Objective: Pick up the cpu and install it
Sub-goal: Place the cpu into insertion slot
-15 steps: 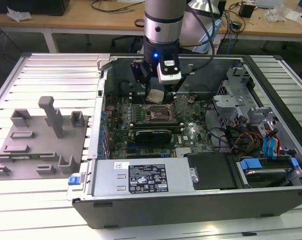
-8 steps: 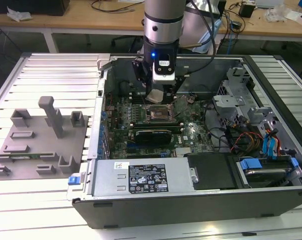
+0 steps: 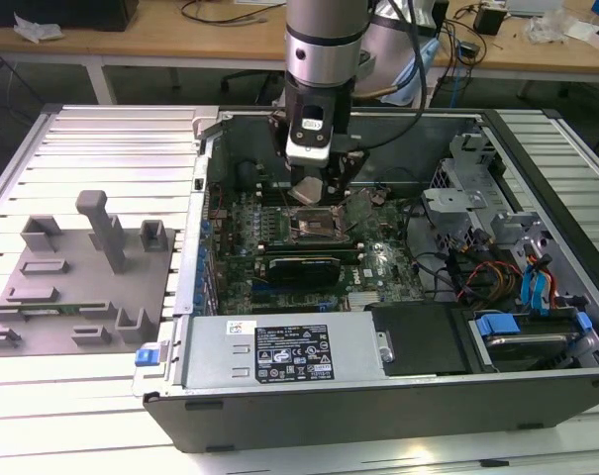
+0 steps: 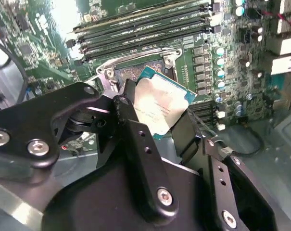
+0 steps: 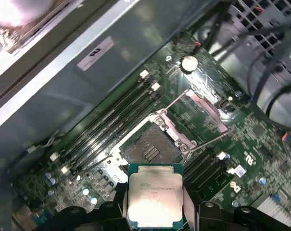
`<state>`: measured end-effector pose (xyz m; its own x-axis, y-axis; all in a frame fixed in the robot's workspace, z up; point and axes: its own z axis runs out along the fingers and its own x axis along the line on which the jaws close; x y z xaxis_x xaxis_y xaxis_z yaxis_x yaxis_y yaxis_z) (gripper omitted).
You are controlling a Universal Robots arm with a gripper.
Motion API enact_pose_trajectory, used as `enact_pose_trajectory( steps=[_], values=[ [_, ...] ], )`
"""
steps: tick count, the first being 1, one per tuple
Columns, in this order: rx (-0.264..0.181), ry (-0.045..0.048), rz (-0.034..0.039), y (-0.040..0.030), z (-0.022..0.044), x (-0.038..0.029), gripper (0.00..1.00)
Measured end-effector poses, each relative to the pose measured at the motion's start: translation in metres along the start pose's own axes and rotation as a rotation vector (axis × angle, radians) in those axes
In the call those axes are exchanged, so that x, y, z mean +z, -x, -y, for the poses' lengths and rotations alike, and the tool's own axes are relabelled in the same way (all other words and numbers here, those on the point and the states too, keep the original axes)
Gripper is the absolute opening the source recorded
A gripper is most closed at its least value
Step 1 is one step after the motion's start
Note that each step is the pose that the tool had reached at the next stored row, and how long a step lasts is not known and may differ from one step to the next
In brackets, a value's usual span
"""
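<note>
- The gripper (image 3: 310, 188) hangs from the arm inside the open computer case (image 3: 378, 411), over the far middle part of the motherboard (image 3: 378, 259).
- Its two black fingers (image 4: 132, 126) pinch the cpu (image 5: 155, 192) by two opposite edges. The pale metal top of the chip faces both wrist cameras.
- In the second wrist view the chip sits tilted between the fingers, with its teal-green rim showing at the free corners.
- The socket (image 5: 152, 147) lies just beyond the held chip. Its dark contact field is bare, and its metal load frame (image 5: 205, 108) is swung open to the side.
- In the exterior view the chip appears to hover just above the socket rather than rest in it, though the gripper body hides the gap too much to be sure.
- Long memory slots (image 5: 107, 130) run beside the socket, between it and the far case wall.
- A coin battery (image 5: 187, 61) sits on the board past the open frame.
- A dark expansion card (image 3: 304, 267) lies on the near side of the socket, and the power supply (image 3: 289, 353) with its white label runs along the near wall of the case.
- On the exterior view's left, right beside the case, the grey fixture plate (image 3: 81, 272) with its raised blocks rests on the slatted table (image 3: 91, 139).
</note>
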<state>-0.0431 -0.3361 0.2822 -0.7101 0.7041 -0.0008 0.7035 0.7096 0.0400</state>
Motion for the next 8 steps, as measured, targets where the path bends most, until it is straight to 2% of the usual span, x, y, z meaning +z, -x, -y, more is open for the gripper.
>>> enact_pose_trajectory(
  steps=[8],
  values=[
    [0.226, -0.0002, 0.0090, 0.0000, 0.0000, 0.0003, 0.55]
  ],
)
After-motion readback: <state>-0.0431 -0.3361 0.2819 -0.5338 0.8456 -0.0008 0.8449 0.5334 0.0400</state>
